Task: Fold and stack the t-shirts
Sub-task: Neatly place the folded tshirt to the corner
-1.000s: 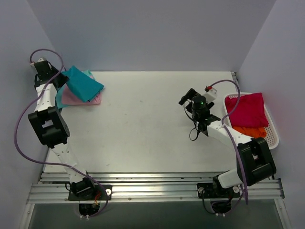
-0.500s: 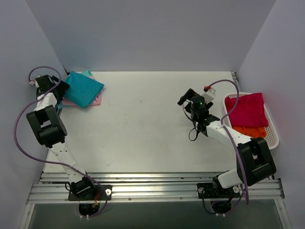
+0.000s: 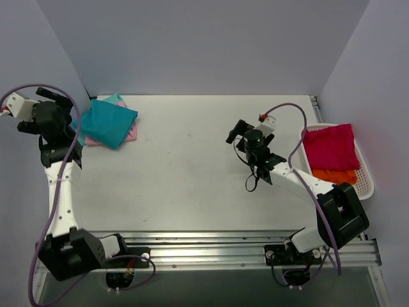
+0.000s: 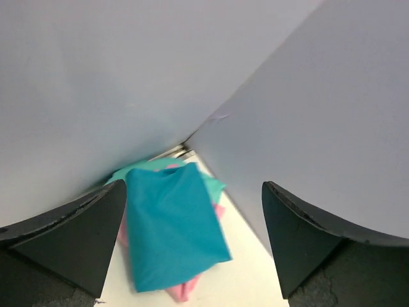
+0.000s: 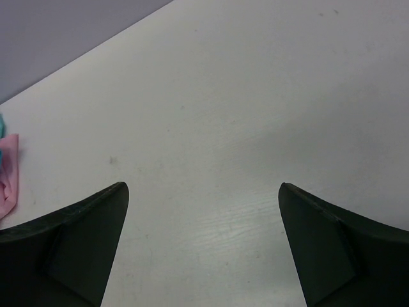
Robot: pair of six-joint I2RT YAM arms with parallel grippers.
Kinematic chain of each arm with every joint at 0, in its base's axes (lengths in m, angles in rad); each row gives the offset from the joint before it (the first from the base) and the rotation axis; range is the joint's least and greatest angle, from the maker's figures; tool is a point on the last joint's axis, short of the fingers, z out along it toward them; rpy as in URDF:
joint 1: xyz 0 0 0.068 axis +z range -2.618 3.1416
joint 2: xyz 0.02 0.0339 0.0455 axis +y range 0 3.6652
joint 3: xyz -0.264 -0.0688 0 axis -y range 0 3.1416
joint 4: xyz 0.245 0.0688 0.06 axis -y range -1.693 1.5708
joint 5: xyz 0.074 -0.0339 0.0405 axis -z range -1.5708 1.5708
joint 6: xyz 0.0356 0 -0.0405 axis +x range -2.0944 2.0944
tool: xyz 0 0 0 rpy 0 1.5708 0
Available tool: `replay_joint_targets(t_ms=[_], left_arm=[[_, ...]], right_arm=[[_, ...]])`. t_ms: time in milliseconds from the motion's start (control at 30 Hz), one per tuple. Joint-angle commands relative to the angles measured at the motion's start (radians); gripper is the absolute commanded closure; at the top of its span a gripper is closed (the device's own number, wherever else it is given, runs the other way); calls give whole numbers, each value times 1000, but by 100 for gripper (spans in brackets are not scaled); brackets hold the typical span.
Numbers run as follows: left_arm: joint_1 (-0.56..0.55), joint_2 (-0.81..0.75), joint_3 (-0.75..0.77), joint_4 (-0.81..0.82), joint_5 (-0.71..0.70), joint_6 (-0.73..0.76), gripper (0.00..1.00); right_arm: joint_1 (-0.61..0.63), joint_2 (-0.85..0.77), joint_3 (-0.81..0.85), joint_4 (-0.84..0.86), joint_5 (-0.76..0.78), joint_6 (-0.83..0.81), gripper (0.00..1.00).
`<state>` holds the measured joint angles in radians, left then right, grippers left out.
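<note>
A folded teal t-shirt (image 3: 110,121) (image 4: 172,230) lies on top of a pink t-shirt (image 3: 131,133) (image 4: 185,291) and a mint t-shirt (image 3: 115,99) (image 4: 215,188) in the table's far left corner. My left gripper (image 3: 64,121) (image 4: 193,185) hangs open above and to the left of this stack, holding nothing. Over the middle right of the table my right gripper (image 3: 238,131) (image 5: 201,186) is open and empty, with bare tabletop below it. A crimson t-shirt (image 3: 329,147) and an orange t-shirt (image 3: 335,176) lie crumpled in the basket.
A white slatted basket (image 3: 364,173) stands at the table's right edge. Grey walls close in the back and both sides, and the left wall runs just beside the stack. A metal rail (image 3: 211,240) runs along the near edge.
My left gripper opened and let go of the teal t-shirt, then rose and drew back to the left. The teal t-shirt settled on the stack. My right gripper shifted a little to the left.
</note>
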<state>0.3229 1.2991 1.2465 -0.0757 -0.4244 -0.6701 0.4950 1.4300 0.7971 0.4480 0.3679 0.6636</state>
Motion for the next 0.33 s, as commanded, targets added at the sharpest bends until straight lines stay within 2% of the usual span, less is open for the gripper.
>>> replay_joint_targets(t_ms=[0,167,300], left_arm=[[-77,-151,-91,45,-119,89,5],[-224,-338,-217,21,-8,104,5],[-456,-426,-410,100,13,113,5]], right_arm=[[65,4,93,9,51,-62,0],[166,-35,102,55,80,-134,0],[290,-78,114,72,98,-206,0]])
